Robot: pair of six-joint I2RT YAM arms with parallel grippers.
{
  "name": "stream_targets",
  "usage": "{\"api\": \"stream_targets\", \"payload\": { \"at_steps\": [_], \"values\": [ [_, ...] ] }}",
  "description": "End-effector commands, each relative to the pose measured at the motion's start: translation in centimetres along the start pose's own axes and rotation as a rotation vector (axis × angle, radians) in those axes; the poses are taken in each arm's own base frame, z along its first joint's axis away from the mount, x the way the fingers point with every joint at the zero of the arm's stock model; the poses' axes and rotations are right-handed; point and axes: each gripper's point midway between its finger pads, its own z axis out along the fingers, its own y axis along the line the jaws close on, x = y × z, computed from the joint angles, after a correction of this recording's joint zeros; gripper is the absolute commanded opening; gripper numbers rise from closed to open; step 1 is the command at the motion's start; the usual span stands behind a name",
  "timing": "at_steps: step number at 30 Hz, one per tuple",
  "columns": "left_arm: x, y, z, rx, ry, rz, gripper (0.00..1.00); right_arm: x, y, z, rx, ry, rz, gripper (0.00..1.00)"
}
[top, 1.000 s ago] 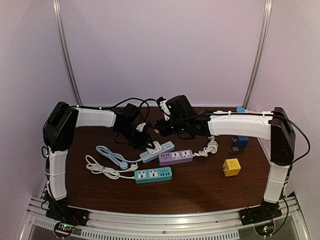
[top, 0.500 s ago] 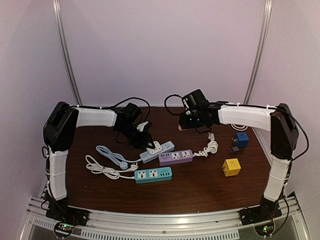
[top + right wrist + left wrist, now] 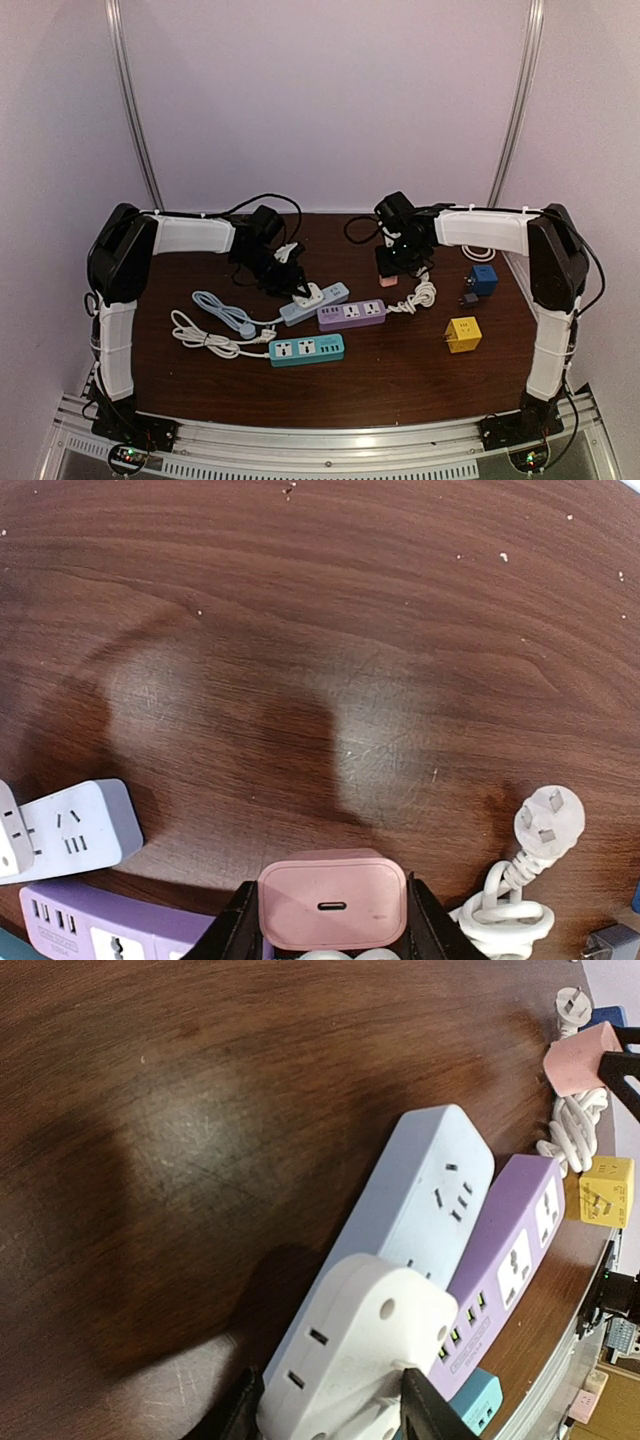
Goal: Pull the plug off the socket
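Step in hand: probably the taking hold of the white adapter [image 3: 350, 1330], before the pull itself.
White adapter: seated on the light blue strip [image 3: 430, 1190], a little left of the table's middle; not yet out of the socket.
Left gripper [image 3: 328, 1385]: placed astride the adapter, one finger at each side; pressing or only close, cannot tell.
Right gripper [image 3: 330, 890]: pinching a pink charger [image 3: 332, 905] by its two sides, close by the right end of the purple strip.
Pink charger: apart from every socket, so likely already free; low over the table, just beside the coiled white cable [image 3: 520, 900].
Next move: calls for a firm closing on the adapter's sides, then a straight pull away from the strip's face, not sideways; perhaps also a hold on the strip, as probably light enough to rise with the plug.
Risk: lifting of the whole strip, or slipping on the smooth white shell.
Other strips: purple strip [image 3: 510, 1250] just beside the light blue one; teal strip [image 3: 306, 349] nearer, apart.
Right side: yellow cube [image 3: 462, 334] near, blue cube [image 3: 484, 279] farther, both well apart from the strips.
Surface: dark brown wood-grain table [image 3: 400, 385], glossy, a little scratched, with some pale specks.
Room: plain pale walls [image 3: 320, 100], two slanting metal posts [image 3: 135, 110] at the far corners.
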Motion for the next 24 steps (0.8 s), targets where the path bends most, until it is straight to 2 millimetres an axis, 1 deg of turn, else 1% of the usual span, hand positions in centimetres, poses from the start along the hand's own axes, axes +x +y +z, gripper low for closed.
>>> {"api": "stream_targets", "payload": {
  "at_steps": [1, 4, 7, 13, 15, 17, 20, 23, 24],
  "values": [
    [2.0, 3.9, 1.6, -0.144, 0.06, -0.018, 0.47, 0.4, 0.4, 1.5, 0.012, 0.059, -0.024, 0.33],
    [1.9, 3.6, 1.6, -0.131, 0.055, -0.011, 0.49, 0.1, 0.9, 2.4, -0.002, 0.073, -0.026, 0.37],
    [1.8, 3.3, 1.6, -0.108, 0.047, -0.005, 0.49, -0.2, 1.3, 2.9, -0.01, 0.078, -0.02, 0.42],
    [1.5, 2.6, 1.3, -0.083, 0.03, 0.01, 0.51, -1.2, 2.1, 3.1, -0.04, 0.057, -0.01, 0.61],
    [1.4, 2.5, 1.2, -0.077, 0.026, 0.012, 0.51, -1.4, 2.2, 3.0, -0.042, 0.051, -0.008, 0.69],
    [1.2, 2.3, 1.1, -0.069, 0.022, 0.013, 0.52, -1.5, 2.2, 2.9, -0.043, 0.047, -0.006, 0.74],
    [1.0, 1.9, 1.1, -0.055, 0.015, 0.013, 0.52, -1.8, 2.3, 2.1, -0.05, 0.032, 0.006, 0.75],
    [0.7, 1.6, 0.9, -0.045, 0.001, 0.013, 0.51, -1.9, 4.0, 0.9, -0.135, 0.01, 0.015, 0.72],
    [0.6, 1.5, 0.8, -0.042, -0.005, 0.013, 0.51, -1.7, 4.7, 0.6, -0.168, 0.014, 0.018, 0.69]
  ]
}}
